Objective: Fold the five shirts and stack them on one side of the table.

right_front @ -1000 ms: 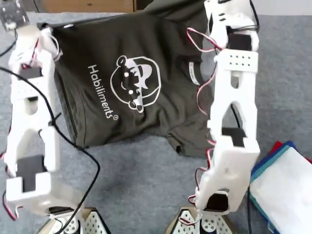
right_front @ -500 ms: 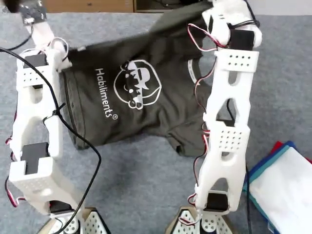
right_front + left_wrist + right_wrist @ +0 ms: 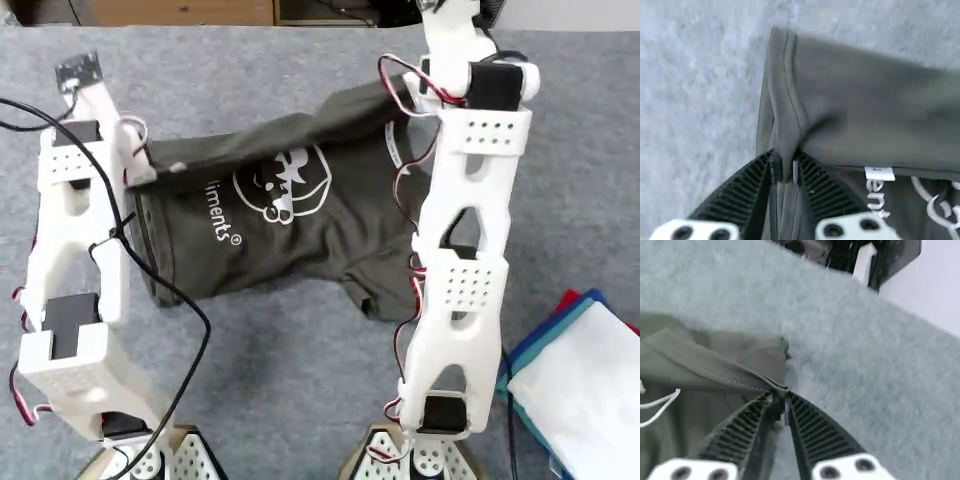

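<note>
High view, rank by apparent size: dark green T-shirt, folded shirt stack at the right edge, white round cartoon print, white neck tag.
1. dark green cotton T-shirt
2. stack of folded shirts, white on top; cropped by the frame, so visible part only
3. white round cartoon print
4. white neck tag

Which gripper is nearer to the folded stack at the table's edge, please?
Right. The right gripper grips the dark shirt's corner on the stack's side; the left gripper pinches the shirt's opposite edge, farther away.

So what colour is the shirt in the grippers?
The shirt is dark olive with a white print; clearest in the high view.
</note>
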Robot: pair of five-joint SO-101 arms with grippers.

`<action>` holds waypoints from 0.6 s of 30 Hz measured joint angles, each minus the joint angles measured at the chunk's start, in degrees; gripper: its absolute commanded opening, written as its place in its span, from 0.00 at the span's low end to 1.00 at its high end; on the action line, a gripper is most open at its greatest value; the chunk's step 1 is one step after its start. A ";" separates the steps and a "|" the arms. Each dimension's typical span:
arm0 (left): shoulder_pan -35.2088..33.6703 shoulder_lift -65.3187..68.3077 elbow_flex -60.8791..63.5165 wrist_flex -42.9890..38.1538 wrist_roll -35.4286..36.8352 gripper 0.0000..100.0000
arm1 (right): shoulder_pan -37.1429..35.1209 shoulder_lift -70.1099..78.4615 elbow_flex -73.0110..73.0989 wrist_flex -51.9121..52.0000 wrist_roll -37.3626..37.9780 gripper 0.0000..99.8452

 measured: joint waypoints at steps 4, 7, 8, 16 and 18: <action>0.18 -1.14 8.62 -0.70 0.09 0.02 | 3.16 1.05 -1.76 0.88 1.76 0.01; 0.35 -6.68 16.70 -4.66 -0.70 0.02 | 3.52 1.41 -1.76 0.88 5.63 0.01; 0.35 -9.14 19.16 -6.15 -1.14 0.02 | 3.52 1.32 -1.76 0.88 6.07 0.01; 0.35 -19.69 28.40 -10.11 -2.02 0.02 | 2.73 1.58 1.14 0.88 8.18 0.01; 0.35 -19.52 28.40 -10.29 -2.02 0.02 | 2.73 1.58 1.85 0.88 8.53 0.01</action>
